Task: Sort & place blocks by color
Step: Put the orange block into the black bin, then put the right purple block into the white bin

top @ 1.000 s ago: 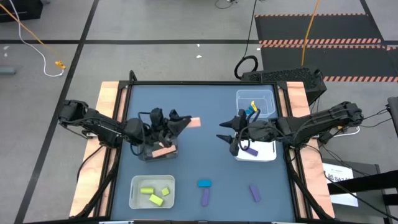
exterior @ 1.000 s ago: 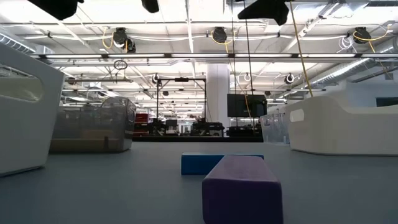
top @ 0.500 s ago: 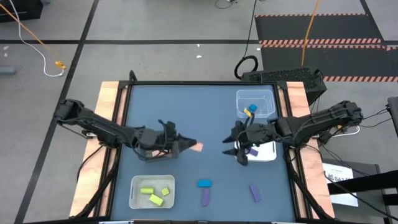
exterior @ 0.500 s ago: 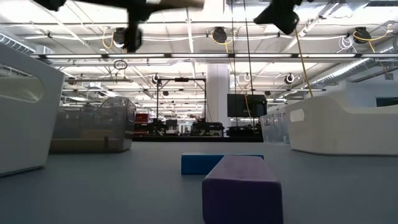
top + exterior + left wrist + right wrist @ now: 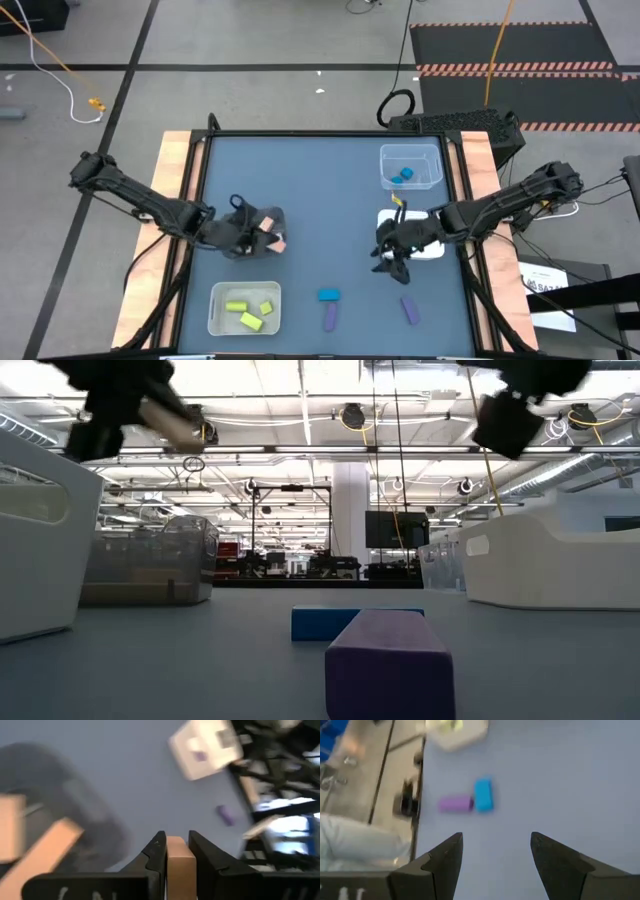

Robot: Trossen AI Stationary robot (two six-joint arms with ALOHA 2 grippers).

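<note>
My left gripper [image 5: 274, 238] is shut on a salmon-tan block [image 5: 180, 865] over the dark bin [image 5: 85, 805] at the table's left, where two more salmon-tan blocks [image 5: 50, 851] lie. My right gripper [image 5: 392, 262] hangs open and holds nothing, just near of the white tray [image 5: 432, 250]. In front of it on the table lie a blue block [image 5: 483, 795] and a purple bar [image 5: 455, 803]. Another purple block [image 5: 410, 310] lies near the front edge. Both grippers show high up in the low view, the left gripper [image 5: 150, 410] and the right gripper [image 5: 520, 415]. My left gripper pinches the salmon-tan block's two opposite side faces [image 5: 179, 854] between its two fingers. The fingers slant downward from the table's left side. The block is lifted clear, above the dark bin.
A white bin [image 5: 245, 308] with yellow-green blocks stands at the near left. A clear bin [image 5: 410, 168] with blue blocks stands at the far right. The low view shows the purple bar [image 5: 390, 660] close up, with the blue block [image 5: 320, 623] behind it.
My left gripper has carried the salmon-tan block from the table's middle toward the near edge, then left and down to above the dark bin, tipping and rolling as it went. My right gripper, still open, has sunk and moved toward the near edge, tipping downward.
</note>
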